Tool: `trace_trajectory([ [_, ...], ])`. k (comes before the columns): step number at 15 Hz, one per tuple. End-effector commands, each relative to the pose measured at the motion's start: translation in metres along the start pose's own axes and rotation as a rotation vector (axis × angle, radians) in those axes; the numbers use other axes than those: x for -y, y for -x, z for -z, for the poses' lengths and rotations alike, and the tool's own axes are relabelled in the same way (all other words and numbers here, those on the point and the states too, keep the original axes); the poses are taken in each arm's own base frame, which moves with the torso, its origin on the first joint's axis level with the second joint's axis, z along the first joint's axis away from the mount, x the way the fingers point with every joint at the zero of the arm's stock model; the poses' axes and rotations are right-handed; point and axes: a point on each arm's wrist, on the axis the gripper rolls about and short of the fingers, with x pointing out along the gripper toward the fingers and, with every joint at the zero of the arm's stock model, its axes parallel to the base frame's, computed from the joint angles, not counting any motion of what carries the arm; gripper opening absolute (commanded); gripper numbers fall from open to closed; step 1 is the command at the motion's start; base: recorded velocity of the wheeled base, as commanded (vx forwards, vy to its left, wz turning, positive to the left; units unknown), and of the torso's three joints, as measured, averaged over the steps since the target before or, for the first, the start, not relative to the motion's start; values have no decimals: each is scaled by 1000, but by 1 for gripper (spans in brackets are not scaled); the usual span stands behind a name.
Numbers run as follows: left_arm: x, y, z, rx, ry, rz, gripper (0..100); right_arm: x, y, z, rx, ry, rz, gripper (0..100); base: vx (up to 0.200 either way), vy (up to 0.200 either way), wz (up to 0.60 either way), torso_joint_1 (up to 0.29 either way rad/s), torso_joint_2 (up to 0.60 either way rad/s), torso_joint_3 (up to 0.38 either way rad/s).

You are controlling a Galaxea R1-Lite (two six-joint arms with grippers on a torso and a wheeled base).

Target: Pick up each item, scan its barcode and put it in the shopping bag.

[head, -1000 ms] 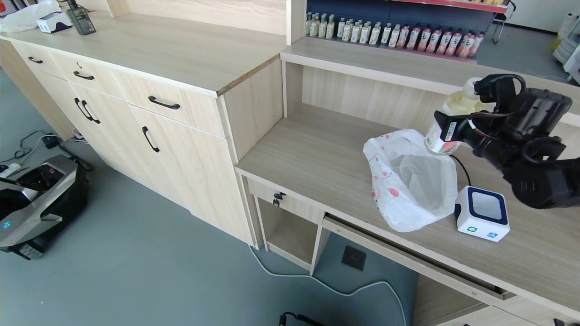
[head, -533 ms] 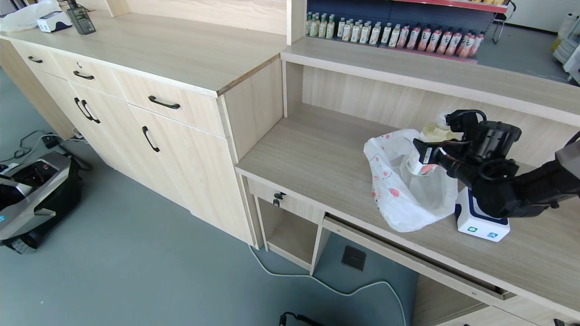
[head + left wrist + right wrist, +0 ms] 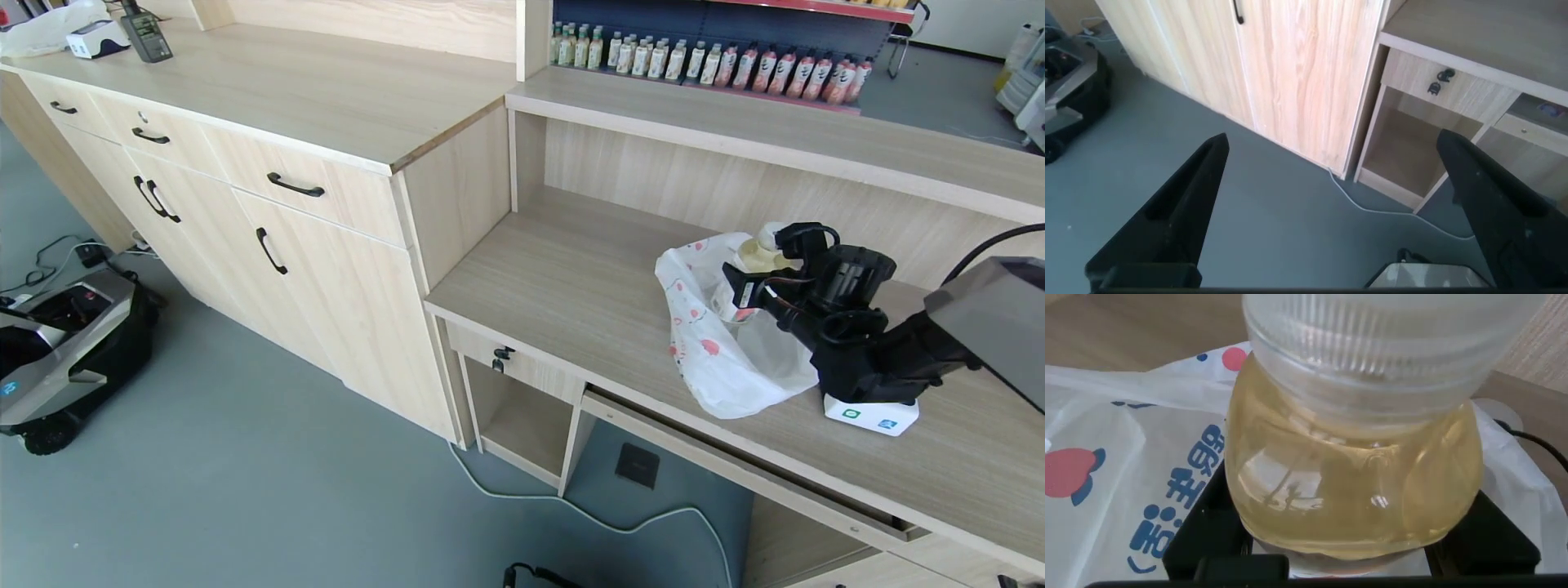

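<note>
Now: bottle at the bag's mouth

Closest in, my left gripper [image 3: 1327, 212] hangs high over the floor, spread wide and empty, well apart from the work. Next out, the scanner [image 3: 869, 414] sits on the surface [image 3: 571, 278], just beside the shopping bag [image 3: 718, 376]. My right gripper [image 3: 739, 296] is clamped on the bottle [image 3: 755, 260]: cap up, long axis tilted, base dipping into the bag's open mouth. Letting go looks next. Label print too small to read. Farthest, shelf bottles [image 3: 702, 61].
</note>
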Motion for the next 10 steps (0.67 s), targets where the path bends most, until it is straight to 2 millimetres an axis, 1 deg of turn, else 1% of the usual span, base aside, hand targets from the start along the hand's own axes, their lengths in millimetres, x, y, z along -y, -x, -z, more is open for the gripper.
trace_trajectory([
  [1,0,0,0,1,1,-1,100,-2,-9,14,-10,0,-4,0,0,0,0,0,0,0],
  [3,0,0,0,1,1,-1,100,-2,-10,21,-16,0,-5,0,0,0,0,0,0,0],
  [6,0,0,0,1,1,-1,100,-3,-11,35,31,4,-32,0,0,0,0,0,0,0],
  [10,0,0,0,1,1,-1,100,-4,-9,40,15,4,-55,0,0,0,0,0,0,0],
])
